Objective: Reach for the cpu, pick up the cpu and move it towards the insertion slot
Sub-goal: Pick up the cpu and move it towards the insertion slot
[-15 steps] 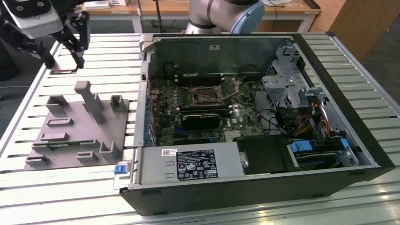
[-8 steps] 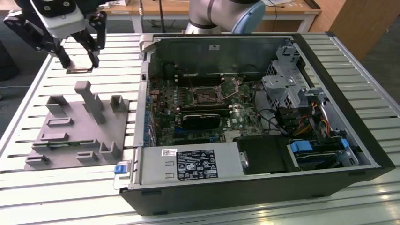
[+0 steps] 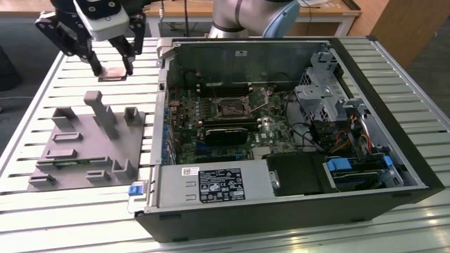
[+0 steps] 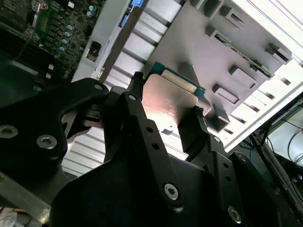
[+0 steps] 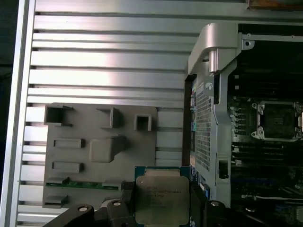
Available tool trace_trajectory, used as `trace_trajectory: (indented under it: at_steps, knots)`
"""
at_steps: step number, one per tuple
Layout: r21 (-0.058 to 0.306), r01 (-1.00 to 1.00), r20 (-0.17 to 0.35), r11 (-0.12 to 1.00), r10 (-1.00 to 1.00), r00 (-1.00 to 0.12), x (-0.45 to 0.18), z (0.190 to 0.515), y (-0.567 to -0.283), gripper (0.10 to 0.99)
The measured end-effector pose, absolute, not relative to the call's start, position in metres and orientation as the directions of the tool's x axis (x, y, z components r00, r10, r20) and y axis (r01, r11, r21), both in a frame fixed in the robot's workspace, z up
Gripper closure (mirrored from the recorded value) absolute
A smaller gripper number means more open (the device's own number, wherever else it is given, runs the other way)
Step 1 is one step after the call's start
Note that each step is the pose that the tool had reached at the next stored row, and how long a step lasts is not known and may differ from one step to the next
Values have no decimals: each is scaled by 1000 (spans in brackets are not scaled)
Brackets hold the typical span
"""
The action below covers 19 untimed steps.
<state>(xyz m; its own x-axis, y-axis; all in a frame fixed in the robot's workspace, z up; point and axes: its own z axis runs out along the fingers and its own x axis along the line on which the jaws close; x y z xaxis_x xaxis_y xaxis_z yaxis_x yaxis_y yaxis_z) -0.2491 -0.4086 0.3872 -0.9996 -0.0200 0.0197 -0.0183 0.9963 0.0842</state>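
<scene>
i have the gripper [image 3: 111,70] clamped on the cpu [image 5: 161,199]: in both wrist views a finger sits against each of two opposite edges of the chip, and its silver top faces the first wrist camera squarely. in the exterior view the chip [image 3: 113,71] shows as a small pale square between the fingertips, above the slatted table [image 3: 42,100] and beyond the far edge of the grey fixture block [image 3: 91,142].

the relation that matters is the bearing to the insertion slot [image 3: 233,108]. in the exterior view the socket lies at about 4 o'clock from the gripper, inside the open computer case [image 3: 393,126], with the case's near wall standing between the two. they are well apart.

the chip is square, so it has no long axis to speak of.

the first wrist view gives me chip and socket [image 5: 279,120] in one picture. the second wrist view [image 4: 165,99] shows the grip up close. the exterior view alone shows the height over the table.
</scene>
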Motion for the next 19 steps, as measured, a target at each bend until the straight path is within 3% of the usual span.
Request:
trace_trajectory:
  at_steps: [19]
  knots:
    - [84, 1, 20, 996, -1, -1000, -193, 386, -405, 545]
